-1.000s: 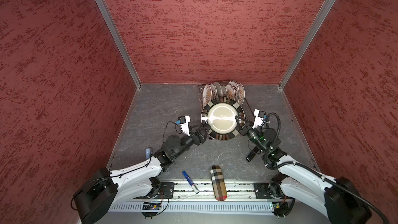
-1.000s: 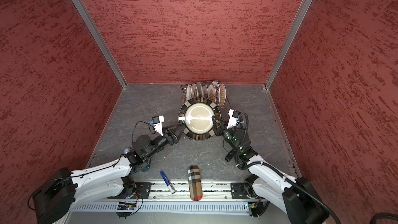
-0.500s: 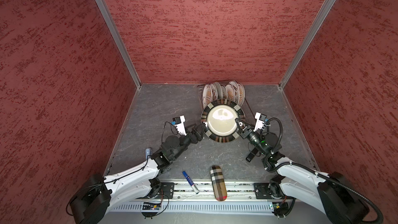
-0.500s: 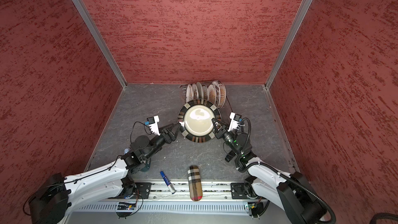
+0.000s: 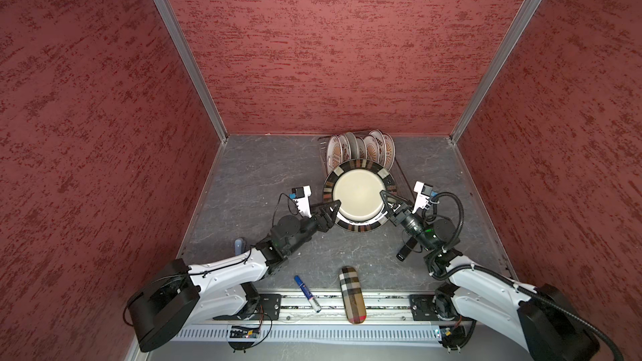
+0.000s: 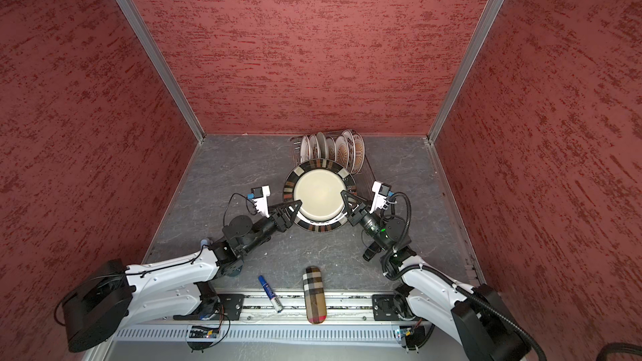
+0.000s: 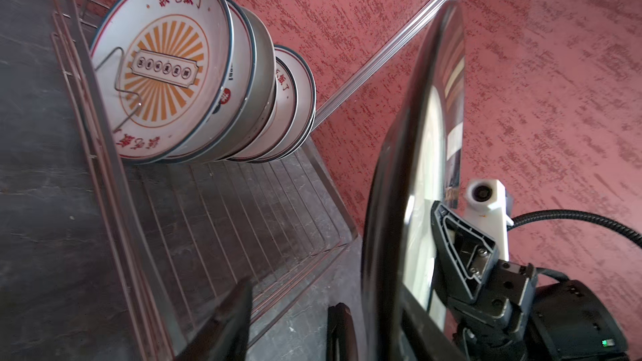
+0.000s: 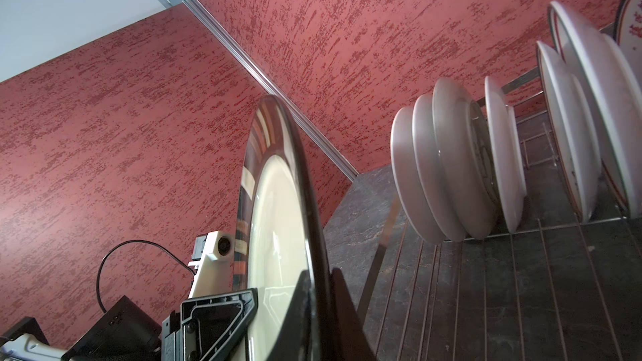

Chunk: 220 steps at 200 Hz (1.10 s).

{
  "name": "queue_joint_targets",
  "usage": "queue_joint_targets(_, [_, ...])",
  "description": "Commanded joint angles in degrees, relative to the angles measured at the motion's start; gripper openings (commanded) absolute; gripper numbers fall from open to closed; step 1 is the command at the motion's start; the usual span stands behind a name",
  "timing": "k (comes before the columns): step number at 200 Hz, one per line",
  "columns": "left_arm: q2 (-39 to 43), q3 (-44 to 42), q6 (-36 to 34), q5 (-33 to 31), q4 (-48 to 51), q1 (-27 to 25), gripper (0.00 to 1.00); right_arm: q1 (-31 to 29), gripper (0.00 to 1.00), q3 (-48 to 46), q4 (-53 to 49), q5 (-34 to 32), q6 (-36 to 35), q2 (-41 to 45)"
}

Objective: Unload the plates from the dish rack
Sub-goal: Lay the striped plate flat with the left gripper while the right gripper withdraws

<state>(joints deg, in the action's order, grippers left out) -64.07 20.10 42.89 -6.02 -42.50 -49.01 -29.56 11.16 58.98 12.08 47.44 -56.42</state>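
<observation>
Right gripper (image 5: pixel 384 196) is clamped on the right rim of the large plate (image 5: pixel 357 196) in both top views, just below the middle of the frame. That plate, cream with a dark banded rim, faces the camera and hides the near end of the dish rack (image 5: pixel 400 173). At its lower left rim sits the left gripper (image 5: pixel 334 207), one triangular finger lying over the dark band. Small plates (image 5: pixel 361 147) stand on edge at the rack's far end, upper centre by the back wall. A blue marker (image 5: pixel 307 292) and a plaid case (image 5: pixel 352 295) lie at bottom centre on the grey table (image 5: pixel 260 175).

From the left wrist, the large plate (image 7: pixel 389 210) shows edge-on. The left gripper's jaws stand apart, one finger (image 7: pixel 229 321) well clear of the plate's dark back, so nothing is pinched. A right-gripper finger (image 7: pixel 462 255) lies on the cream face. Beyond are bare rack wires (image 7: pixel 243 210) and the leaning small plates (image 7: pixel 163 67), the nearest with an orange sunburst and red characters.

From the right wrist, that gripper's fingers (image 8: pixel 302 310) squeeze the rim from both sides. A left-gripper finger (image 8: pixel 215 317) lies against the cream face (image 8: pixel 274 220). The small plates (image 8: pixel 451 168) show their backs.
</observation>
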Motion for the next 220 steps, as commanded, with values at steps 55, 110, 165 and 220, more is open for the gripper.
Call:
queue_joint_targets(55, [1.4, 1.4, -0.4, -1.7, 1.7, -0.6, 0.28, -0.1, 0.00, 4.8, 10.3, 0.4, 1.9, -2.7])
queue_joint_targets(110, [3.9, 0.3, 0.4, -1.9, 2.4, -0.6, 0.11, -0.1, 0.04, 6.7, 12.1, 0.8, 2.5, -7.8])
queue_joint_targets(165, [6.0, -0.3, 2.8, -0.7, 1.2, -0.1, 0.00, -0.1, 0.23, 9.0, 13.4, 4.0, 3.4, -11.3])
queue_joint_targets(220, [6.3, -1.1, 8.7, 0.1, -2.1, 3.2, 0.00, -0.1, 0.83, 10.3, 13.1, 7.2, 2.2, -14.1])
